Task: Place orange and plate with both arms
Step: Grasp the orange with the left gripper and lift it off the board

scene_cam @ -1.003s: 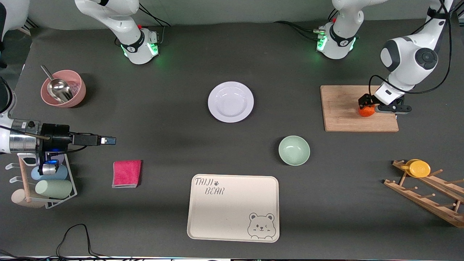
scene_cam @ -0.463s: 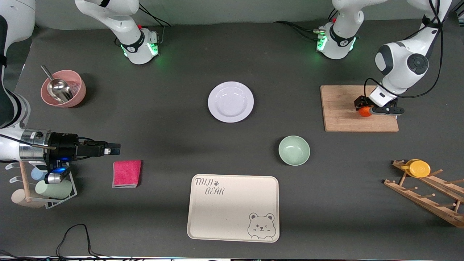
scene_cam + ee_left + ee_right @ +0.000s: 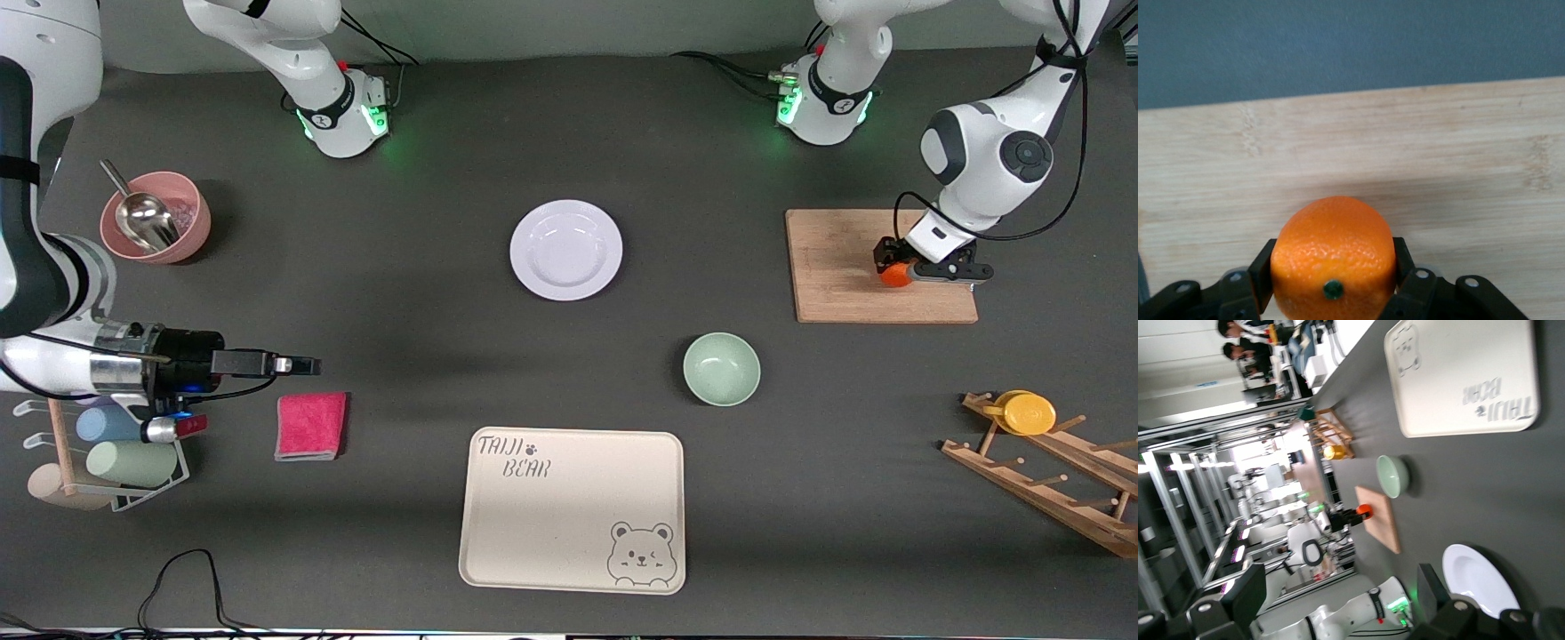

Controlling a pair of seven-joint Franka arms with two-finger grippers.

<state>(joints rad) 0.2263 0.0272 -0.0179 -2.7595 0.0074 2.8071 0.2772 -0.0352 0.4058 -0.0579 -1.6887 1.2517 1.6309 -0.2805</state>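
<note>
The orange (image 3: 894,276) is on the wooden cutting board (image 3: 836,267) toward the left arm's end of the table. My left gripper (image 3: 894,267) is shut on it; in the left wrist view the black fingers (image 3: 1265,270) press both sides of the orange (image 3: 1333,247). I cannot tell whether the orange still touches the board. The white plate (image 3: 566,250) lies mid-table, untouched, and also shows in the right wrist view (image 3: 1475,580). My right gripper (image 3: 302,365) is open and empty, held level above the table beside the pink cloth (image 3: 310,426), far from the plate.
A pale green bowl (image 3: 721,369) sits between the board and the cream bear tray (image 3: 573,511). A pink bowl with a metal scoop (image 3: 156,218) and a cup rack (image 3: 107,453) are at the right arm's end. A wooden rack with a yellow mug (image 3: 1029,413) stands near the board.
My right gripper has moved toward the middle of the table and a little lower in the front view. My left wrist has shifted slightly over the board, with the orange between its fingers.
</note>
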